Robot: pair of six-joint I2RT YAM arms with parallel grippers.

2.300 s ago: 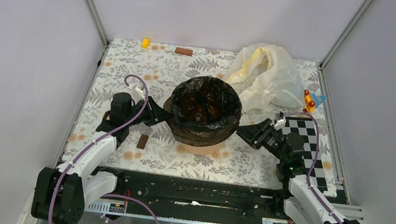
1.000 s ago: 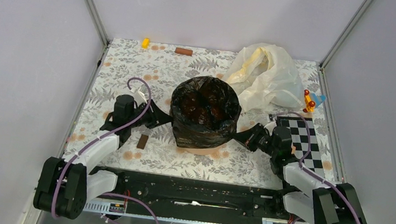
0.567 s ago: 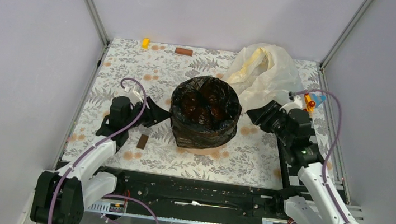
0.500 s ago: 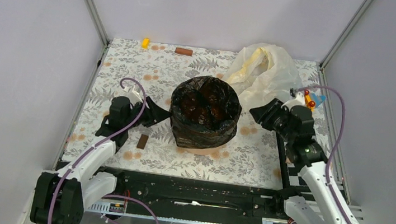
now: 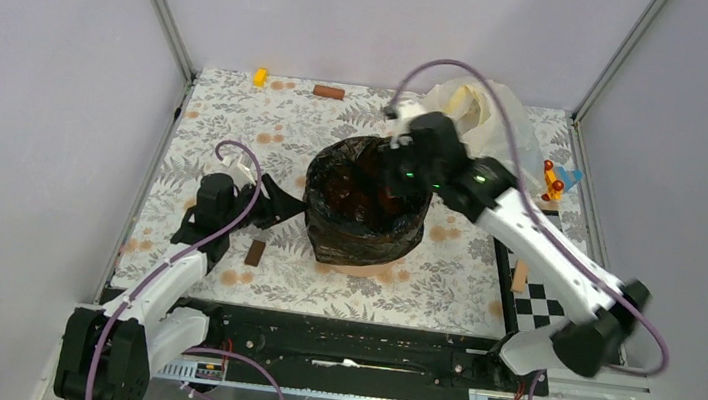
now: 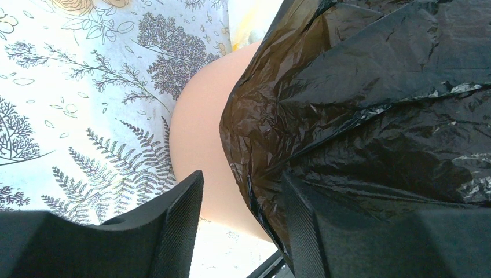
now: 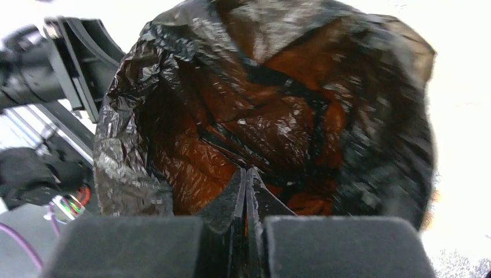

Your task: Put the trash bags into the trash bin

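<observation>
Floral cloth (image 5: 236,136) covers the table between grey walls, and the bin (image 6: 200,139) stands at its middle. By my reading the task is nearly done: the bag (image 5: 367,202) sits inside the bin as a liner, mouth open, its hem folded over the rim and hanging far down the outer wall, so only a strip of peach shows at the base. What seems left is pressing the liner down into the bin. At the bin's left side the left gripper (image 6: 243,197) has its fingers spread, with the hem's edge lying in the gap between them, unpinched. Over the open mouth hovers the right gripper (image 7: 246,191), fingers pressed together on nothing, brownish film just below their tips
</observation>
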